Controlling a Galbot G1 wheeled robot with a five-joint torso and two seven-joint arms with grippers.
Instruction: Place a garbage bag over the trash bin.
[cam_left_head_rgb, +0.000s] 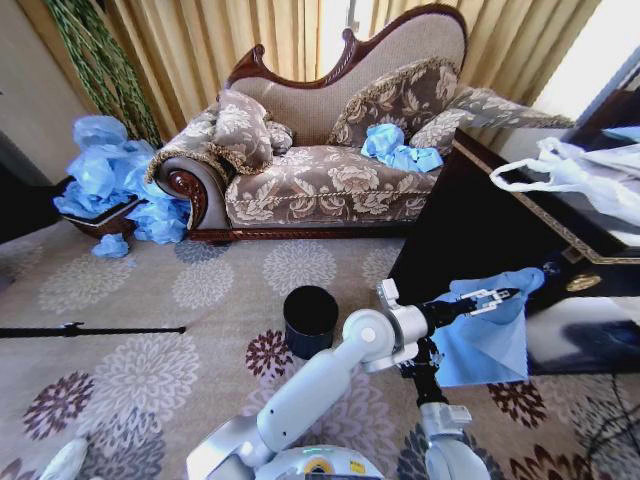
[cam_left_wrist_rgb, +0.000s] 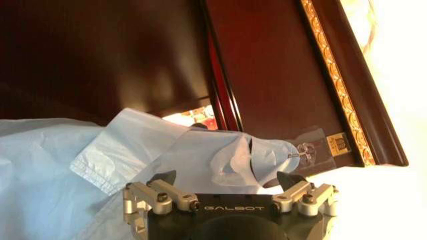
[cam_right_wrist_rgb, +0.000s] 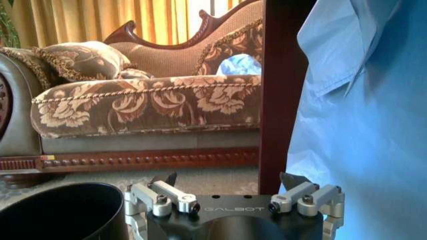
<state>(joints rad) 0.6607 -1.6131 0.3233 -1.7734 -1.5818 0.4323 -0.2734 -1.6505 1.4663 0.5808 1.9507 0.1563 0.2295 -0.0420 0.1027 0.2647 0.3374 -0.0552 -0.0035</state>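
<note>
right gripper (cam_right_wrist_rgb: 230, 186) low down, jaws apart, nothing in them – trash bin (cam_right_wrist_rgb: 57, 210) sits just beside it, mouth up | garbage bag (cam_left_head_rgb: 490, 335) hangs long-ways down, just past its fingers | left gripper (cam_left_head_rgb: 497, 297) open at the bag's top edge against the dark cabinet (cam_left_head_rgb: 470, 230) | bin's closer to the right arm

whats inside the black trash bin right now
The trash bin looks bare inside: dark walls, no liner. Its bottom is lost in shadow. The garbage bag hangs apart at the left gripper.
</note>
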